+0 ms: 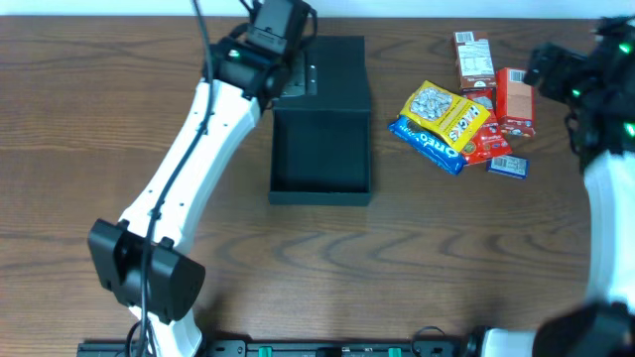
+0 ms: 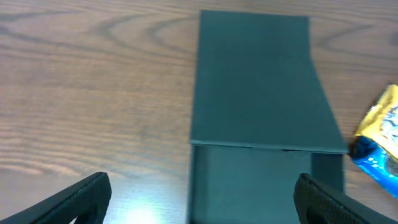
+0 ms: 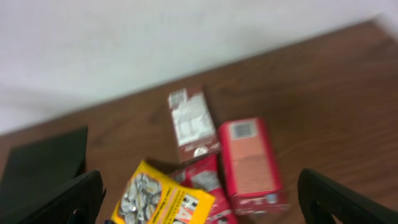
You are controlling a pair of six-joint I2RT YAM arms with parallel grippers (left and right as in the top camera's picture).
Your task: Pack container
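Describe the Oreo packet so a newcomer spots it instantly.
Find the open black container mid-table; the snack pile lies to its right. The Oreo packet is on the pile's edge nearest the container, partly under the yellow packet. Its long blue wrapper with white lettering stands out from yellow and red neighbours.

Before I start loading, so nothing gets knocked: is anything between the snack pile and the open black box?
Nothing visible does. Only bare table separates the snack pile from the container, whose lid lies folded back. The left gripper, open, hovers at the lid end; the right gripper, open, above that pile.
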